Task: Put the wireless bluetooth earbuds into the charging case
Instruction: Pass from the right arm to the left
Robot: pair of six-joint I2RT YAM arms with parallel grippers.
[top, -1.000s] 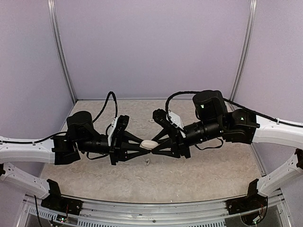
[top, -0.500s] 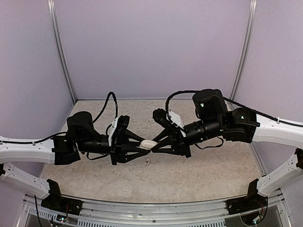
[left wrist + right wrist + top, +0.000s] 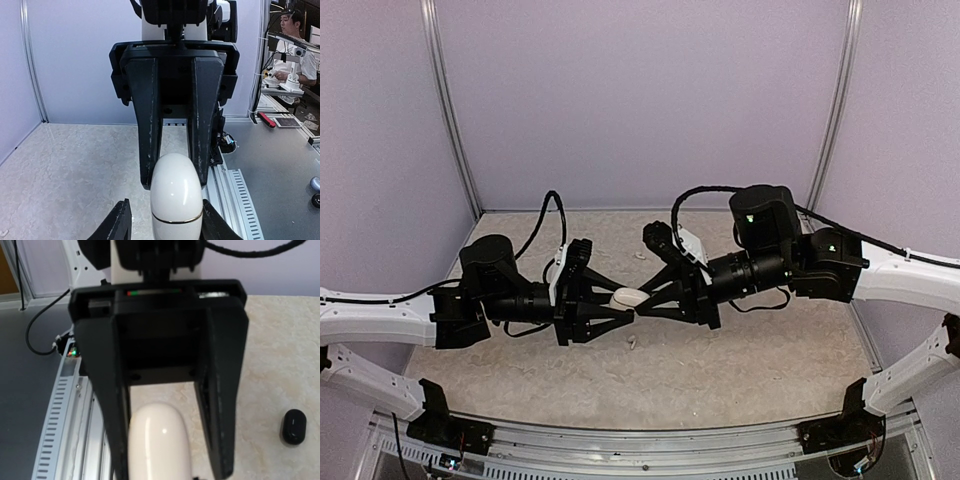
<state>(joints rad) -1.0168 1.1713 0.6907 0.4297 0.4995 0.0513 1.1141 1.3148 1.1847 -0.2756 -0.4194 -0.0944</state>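
The charging case point(image 3: 627, 297), a white egg-shaped shell with its lid seam closed, is held in the air above the table point(image 3: 740, 370), where the tips of the two arms meet. The jaws of the right gripper point(image 3: 642, 304) are seen pressed against both of its sides, so the case is taken to be grasped there. The jaws of the left gripper point(image 3: 618, 303) stand spread around its other end, with a gap visible on one side, and are judged released. A black pill-shaped thing lies on the table, well apart from the case; the earbuds are the two small white things there. The step in hand is judged to be a handover of the case, with no bud yet seated. Next, the left gripper would need to be closed on the case, the right one opened, and a bud picked up with a fine pinch.
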